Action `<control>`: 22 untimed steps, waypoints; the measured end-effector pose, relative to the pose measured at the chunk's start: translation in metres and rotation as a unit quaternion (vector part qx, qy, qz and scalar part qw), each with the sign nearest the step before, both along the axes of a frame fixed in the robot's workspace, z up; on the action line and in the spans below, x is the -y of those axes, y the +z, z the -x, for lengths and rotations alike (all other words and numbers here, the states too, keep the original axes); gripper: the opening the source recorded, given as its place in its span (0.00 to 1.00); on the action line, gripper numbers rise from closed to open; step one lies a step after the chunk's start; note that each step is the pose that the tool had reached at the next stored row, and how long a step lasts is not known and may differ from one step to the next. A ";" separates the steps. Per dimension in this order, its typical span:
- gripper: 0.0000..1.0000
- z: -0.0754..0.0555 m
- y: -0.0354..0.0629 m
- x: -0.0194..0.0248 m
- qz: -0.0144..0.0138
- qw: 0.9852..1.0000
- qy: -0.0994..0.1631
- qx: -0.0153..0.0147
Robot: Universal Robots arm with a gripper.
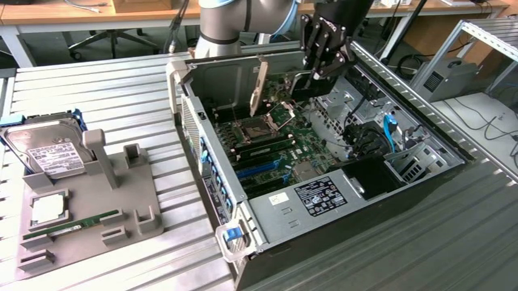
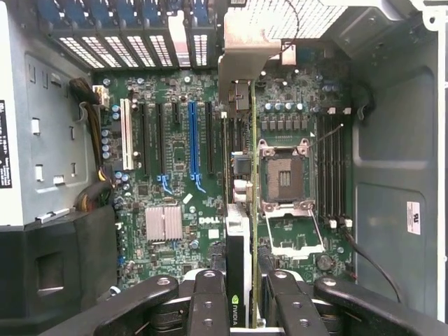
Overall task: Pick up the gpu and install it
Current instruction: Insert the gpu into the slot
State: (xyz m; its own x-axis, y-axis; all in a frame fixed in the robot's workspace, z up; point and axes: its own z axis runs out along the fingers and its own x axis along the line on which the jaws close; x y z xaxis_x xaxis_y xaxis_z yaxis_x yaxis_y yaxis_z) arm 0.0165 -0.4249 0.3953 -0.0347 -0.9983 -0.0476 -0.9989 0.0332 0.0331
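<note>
The gpu (image 1: 277,91) (image 2: 238,231) is a slim dark card standing on edge inside the open computer case (image 1: 364,200). Its silver bracket (image 1: 259,85) (image 2: 245,63) points toward the case's rear slot openings. My gripper (image 1: 322,68) (image 2: 241,311) is shut on the card's other end, with a black finger on each side. The card hangs over the green motherboard (image 1: 279,148) (image 2: 175,154). It runs parallel to the expansion slots, between the blue slot (image 2: 193,140) and the processor socket (image 2: 283,175). Whether its lower edge touches a slot I cannot tell.
A grey fixture (image 1: 121,194) at the exterior view's left holds a hard drive (image 1: 53,151), a square chip (image 1: 48,209) and a green memory stick (image 1: 73,227). Cables (image 1: 364,136) and a black box (image 1: 372,176) fill the case's other end. The arm's column (image 1: 222,24) stands behind the case.
</note>
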 end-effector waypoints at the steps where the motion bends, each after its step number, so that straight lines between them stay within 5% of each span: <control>1: 0.27 0.000 -0.0021 0.0000 0.000 1.000 0.000 0.000; 22: 0.27 0.003 -0.0253 0.0000 0.000 1.000 0.000 0.000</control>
